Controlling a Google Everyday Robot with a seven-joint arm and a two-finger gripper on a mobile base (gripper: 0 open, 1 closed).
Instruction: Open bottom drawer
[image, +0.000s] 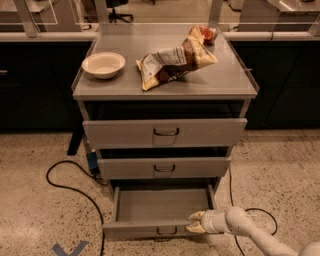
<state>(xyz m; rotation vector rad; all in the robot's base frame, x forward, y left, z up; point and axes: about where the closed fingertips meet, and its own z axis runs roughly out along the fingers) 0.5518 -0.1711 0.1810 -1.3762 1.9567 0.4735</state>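
Note:
The bottom drawer (150, 230) of the grey metal cabinet stands pulled out, showing its plain grey tray (160, 205) and a small dark wire handle (166, 231) at the centre of its narrow front. My gripper (192, 222) reaches in from the lower right on a white arm. Its pale fingertips sit at the right end of the drawer's front edge, touching or almost touching it.
Above are the middle drawer (164, 167) and the top drawer (165, 132), both slightly out. On the cabinet top lie a white bowl (103, 64), a crumpled chip bag (175, 61) and a red item (207, 34). Black cables (65, 182) run over the speckled floor at left.

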